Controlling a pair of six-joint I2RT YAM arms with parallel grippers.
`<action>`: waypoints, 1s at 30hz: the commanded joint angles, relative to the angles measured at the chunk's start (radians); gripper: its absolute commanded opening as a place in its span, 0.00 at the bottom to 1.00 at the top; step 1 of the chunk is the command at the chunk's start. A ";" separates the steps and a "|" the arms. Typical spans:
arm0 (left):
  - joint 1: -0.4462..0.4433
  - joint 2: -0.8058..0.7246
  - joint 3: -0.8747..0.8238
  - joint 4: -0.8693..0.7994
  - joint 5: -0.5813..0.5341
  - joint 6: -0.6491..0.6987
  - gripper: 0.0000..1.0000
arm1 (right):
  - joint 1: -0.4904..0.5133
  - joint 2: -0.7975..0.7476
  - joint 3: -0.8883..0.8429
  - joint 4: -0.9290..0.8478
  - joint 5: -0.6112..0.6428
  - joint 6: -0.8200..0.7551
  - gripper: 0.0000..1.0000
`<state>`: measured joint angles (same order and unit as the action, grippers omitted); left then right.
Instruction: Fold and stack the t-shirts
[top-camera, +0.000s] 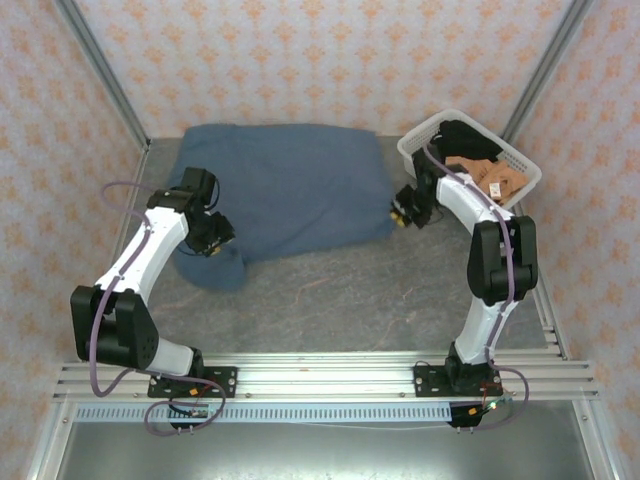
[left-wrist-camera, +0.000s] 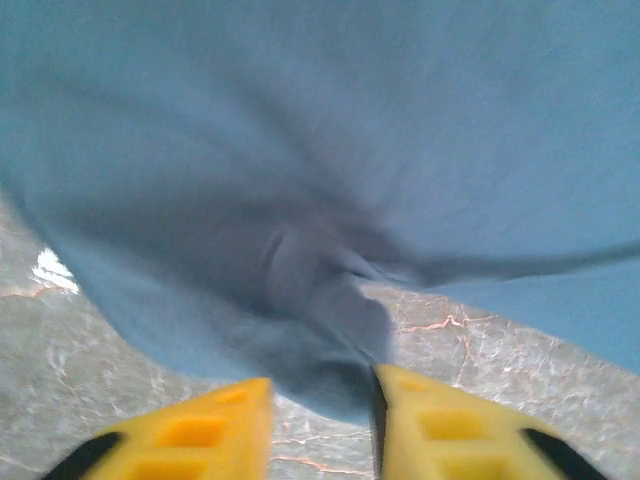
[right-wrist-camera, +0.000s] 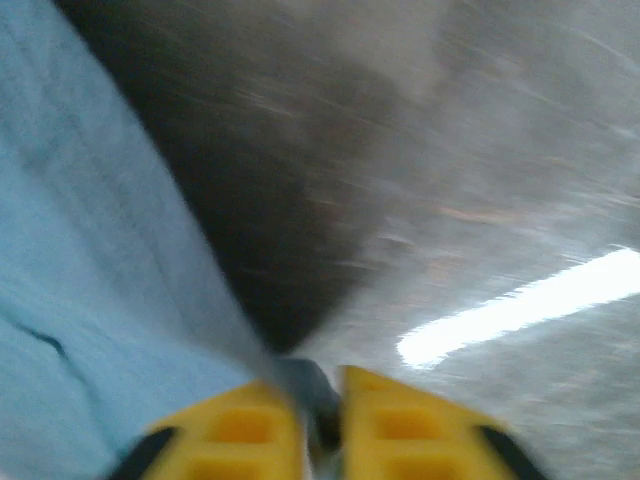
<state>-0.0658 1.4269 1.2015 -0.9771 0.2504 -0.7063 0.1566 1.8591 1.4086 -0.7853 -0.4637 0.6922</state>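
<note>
Slate-blue t-shirt (top-camera: 285, 190): spread over the far middle of the table (top-camera: 380, 290), with its near-left corner bunched.
Left gripper (left-wrist-camera: 322, 400): jaws parted over that bunched fold.
Right gripper (right-wrist-camera: 318, 405): jaws pinching the shirt's right edge.
White lattice basket (top-camera: 415, 135): far right, holding a tan-brown t-shirt (top-camera: 495, 178) and a black t-shirt (top-camera: 465, 133).

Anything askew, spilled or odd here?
Nothing spilled or damaged. The blue t-shirt lies rumpled, its near-left corner bunched at the left end effector; the tan t-shirt and black t-shirt sit unfolded in the basket.
</note>
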 joint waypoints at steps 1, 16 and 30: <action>-0.002 -0.040 0.077 -0.030 -0.022 0.004 0.52 | -0.002 -0.051 -0.018 -0.015 0.112 -0.050 0.44; 0.067 0.170 -0.044 0.061 -0.046 -0.078 0.38 | 0.184 -0.167 -0.217 0.176 0.084 -0.046 0.45; 0.079 0.690 0.301 0.106 -0.016 -0.035 0.33 | 0.127 0.320 0.166 0.055 0.171 -0.056 0.35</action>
<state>0.0010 2.0224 1.4197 -0.9020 0.2337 -0.7635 0.3290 2.0922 1.5146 -0.6537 -0.3622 0.6518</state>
